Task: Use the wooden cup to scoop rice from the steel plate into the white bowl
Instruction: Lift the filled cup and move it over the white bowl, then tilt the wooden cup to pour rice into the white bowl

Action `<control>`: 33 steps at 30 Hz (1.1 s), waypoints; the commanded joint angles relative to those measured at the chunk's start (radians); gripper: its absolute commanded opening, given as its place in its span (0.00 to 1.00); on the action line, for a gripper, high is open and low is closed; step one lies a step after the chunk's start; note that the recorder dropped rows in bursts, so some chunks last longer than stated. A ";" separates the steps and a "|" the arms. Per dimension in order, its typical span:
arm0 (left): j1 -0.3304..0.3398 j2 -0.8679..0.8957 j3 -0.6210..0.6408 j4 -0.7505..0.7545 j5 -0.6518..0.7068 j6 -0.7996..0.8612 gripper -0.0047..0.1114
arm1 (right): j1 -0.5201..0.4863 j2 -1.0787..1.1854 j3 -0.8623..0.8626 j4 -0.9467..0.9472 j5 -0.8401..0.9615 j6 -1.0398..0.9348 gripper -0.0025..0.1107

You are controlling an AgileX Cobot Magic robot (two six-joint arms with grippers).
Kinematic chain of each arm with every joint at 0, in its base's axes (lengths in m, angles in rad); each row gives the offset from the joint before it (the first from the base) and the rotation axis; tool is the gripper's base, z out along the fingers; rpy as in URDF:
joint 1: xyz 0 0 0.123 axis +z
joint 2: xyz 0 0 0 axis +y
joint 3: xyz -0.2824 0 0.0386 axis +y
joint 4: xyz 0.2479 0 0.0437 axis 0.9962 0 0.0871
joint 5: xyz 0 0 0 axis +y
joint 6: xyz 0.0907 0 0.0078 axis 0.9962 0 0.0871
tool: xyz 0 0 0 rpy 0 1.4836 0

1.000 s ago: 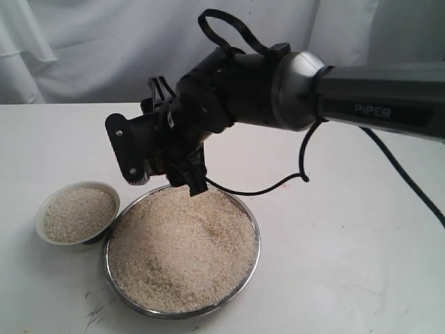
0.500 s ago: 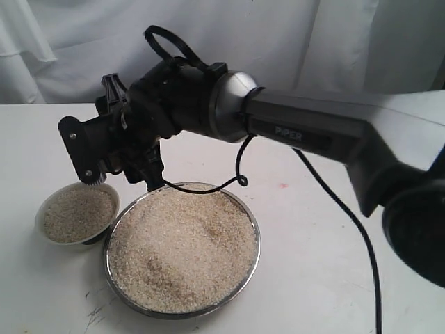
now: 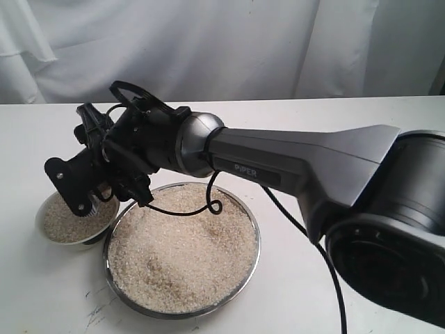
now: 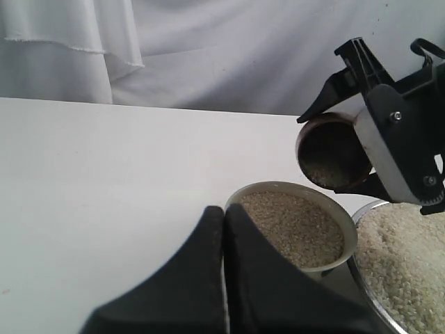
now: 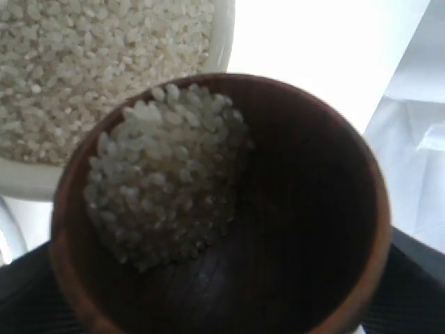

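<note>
White table, white cloth backdrop hung in folds behind it. Only readable text: "PIPER" on the right arm's link – pale letters on dark grey. No labels on the dishes.

Right gripper is across the middle, over on the left side, clamped on the wooden cup. The cup lies tipped on its side, mouth facing out over the white bowl, above the bowl's far rim. Part of the rice sits in the low side of the cup (the rest of the dark interior is bare wood).

The bowl is filled nearly to the rim. It stands just beside the steel plate; can't tell if the rims touch. The plate carries a broad heap of grain out to its edge. A black cable from the arm loops down over the plate's far part.

Left gripper is raised and near the bowl, fingers pressed together, nothing between them.

Room: bare tabletop right of the plate and behind both dishes – also on the bowl's outer side in the left wrist view. Dark scuffs on the table by the plate's near-left edge.
</note>
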 commanded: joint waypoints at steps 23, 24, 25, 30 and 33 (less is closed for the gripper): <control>-0.002 -0.005 0.005 -0.001 -0.006 -0.003 0.04 | 0.029 0.065 -0.010 -0.458 -0.347 0.142 0.02; -0.002 -0.005 0.005 -0.001 -0.006 -0.003 0.04 | 0.029 0.070 -0.010 -0.471 -0.352 0.142 0.02; -0.002 -0.005 0.005 -0.001 -0.006 -0.003 0.04 | 0.029 0.069 -0.010 -0.491 -0.351 0.142 0.02; -0.002 -0.005 0.005 -0.001 -0.006 -0.003 0.04 | 0.029 0.074 -0.010 -0.560 -0.353 0.142 0.02; -0.002 -0.005 0.005 -0.001 -0.006 -0.003 0.04 | 0.029 0.074 -0.010 -0.610 -0.355 0.142 0.02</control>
